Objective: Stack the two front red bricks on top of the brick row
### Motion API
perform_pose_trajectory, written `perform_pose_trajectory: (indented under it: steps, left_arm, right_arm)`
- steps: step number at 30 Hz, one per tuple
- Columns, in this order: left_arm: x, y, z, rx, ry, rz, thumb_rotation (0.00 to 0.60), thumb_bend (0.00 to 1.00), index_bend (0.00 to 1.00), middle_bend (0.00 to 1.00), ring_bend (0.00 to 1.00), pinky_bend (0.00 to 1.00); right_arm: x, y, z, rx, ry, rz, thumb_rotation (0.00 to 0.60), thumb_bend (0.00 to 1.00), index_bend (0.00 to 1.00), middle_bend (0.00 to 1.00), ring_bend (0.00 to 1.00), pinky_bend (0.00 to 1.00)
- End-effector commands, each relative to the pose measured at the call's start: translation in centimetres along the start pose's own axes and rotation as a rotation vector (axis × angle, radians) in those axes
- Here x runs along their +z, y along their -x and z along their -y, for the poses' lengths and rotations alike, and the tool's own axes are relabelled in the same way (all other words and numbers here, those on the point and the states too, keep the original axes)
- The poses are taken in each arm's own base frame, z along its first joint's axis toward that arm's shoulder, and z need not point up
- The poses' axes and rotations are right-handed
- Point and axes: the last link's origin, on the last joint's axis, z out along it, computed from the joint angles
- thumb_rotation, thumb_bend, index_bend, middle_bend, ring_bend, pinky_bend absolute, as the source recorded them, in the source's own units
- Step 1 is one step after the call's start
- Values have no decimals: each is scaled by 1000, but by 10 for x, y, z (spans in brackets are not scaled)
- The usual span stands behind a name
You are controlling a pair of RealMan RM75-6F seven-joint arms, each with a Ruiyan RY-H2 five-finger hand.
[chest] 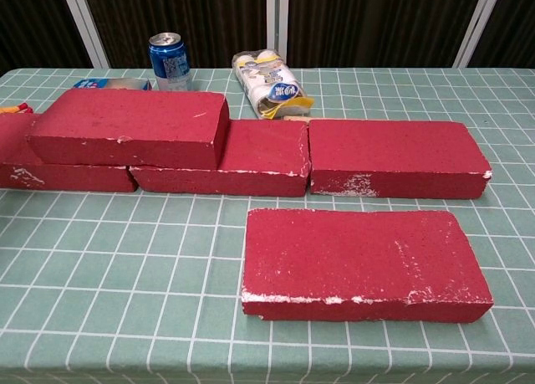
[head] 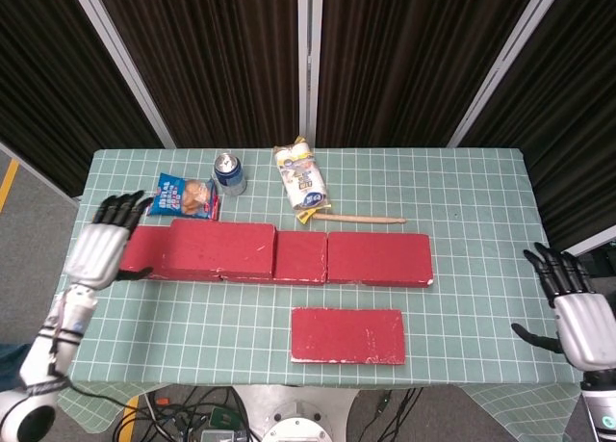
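Observation:
One red brick (head: 221,249) lies stacked on the left part of the brick row (head: 380,259); the chest view shows this stacked brick (chest: 129,137) sitting across the seam of the row (chest: 393,158) below. The other front red brick (head: 347,335) lies flat on the cloth before the row, large in the chest view (chest: 364,263). My left hand (head: 100,247) hovers at the table's left edge by the row's left end, fingers spread, holding nothing. My right hand (head: 573,312) is off the table's right edge, fingers apart and empty. Neither hand shows in the chest view.
Behind the row stand a blue can (head: 229,172), a blue snack bag (head: 183,196), a clear pack of white items (head: 301,180) and a wooden stick (head: 361,218). A yellow toy's tip (chest: 10,109) peeks at the far left. Green checked cloth covers the table (head: 481,201).

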Motion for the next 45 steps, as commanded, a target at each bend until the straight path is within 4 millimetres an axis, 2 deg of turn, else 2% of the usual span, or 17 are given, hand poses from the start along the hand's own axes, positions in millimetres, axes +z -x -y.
perform_pose_trajectory:
  steps: [1,7,10,24,31,45]
  left_arm:
    - [-59,-2,46,38,-110,-32,600,20,31,0,0,0]
    - [-97,4,62,3,-184,-18,600,12,31,0,0,0]
    - [-109,7,66,-27,-192,15,600,12,24,0,0,0]
    - [-118,17,77,-65,-211,8,600,13,12,0,0,0]
    - [-121,19,81,-76,-231,21,600,13,11,0,0,0]
    - [-125,20,90,-96,-253,22,600,13,11,0,0,0]
  right_arm:
    - [16,18,37,-23,-114,115,600,0,0,0,0,0]
    - [30,47,75,-1,-201,266,600,0,0,0,0,0]
    - [33,59,92,-4,-245,327,600,0,0,0,0,0]
    - [39,114,145,-29,-355,515,600,0,0,0,0,0]
    - [42,136,161,-24,-354,539,600,0,0,0,0,0]
    - [61,161,168,29,-318,563,600,0,0,0,0,0]
